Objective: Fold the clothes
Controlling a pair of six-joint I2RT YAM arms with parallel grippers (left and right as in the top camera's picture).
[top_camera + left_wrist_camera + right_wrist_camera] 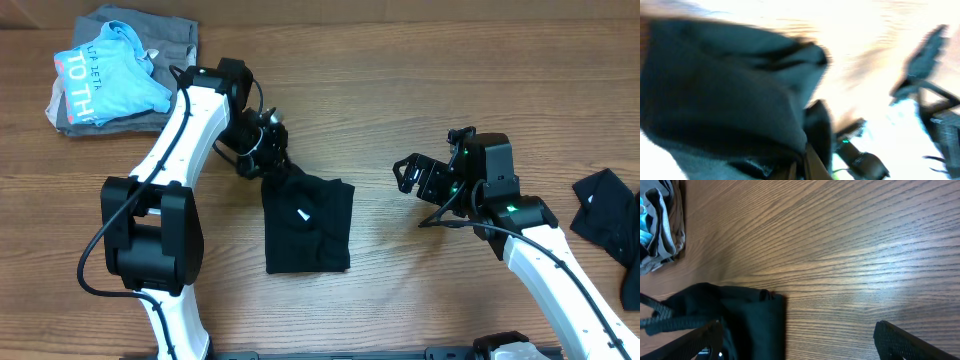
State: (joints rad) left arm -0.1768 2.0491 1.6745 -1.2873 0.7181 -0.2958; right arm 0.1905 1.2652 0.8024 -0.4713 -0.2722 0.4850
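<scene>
place: robot lab; evidence: white arms (180,130); wood-grain table (400,80)

Matt black soft cloth of the folded garment (308,235) on a smooth wood-grain desk (400,90) with a faint sheen; beside the garment, the left arm (185,130) wears glossy white plastic shells and matt black joints.

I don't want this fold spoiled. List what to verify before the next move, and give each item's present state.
1. Left gripper shut on the upper corner of the black T-shirt: ok.
2. Right gripper open, off the cloth: ok.
3. T-shirt lies as a compact rectangle, white label up: ok.
4. Arms apart, not crossing: ok.
5. How many layers the left jaws pinch: cannot tell, wrist view blurred.
6. Second black garment folded: not ok, it lies rumpled at the table's edge.
</scene>
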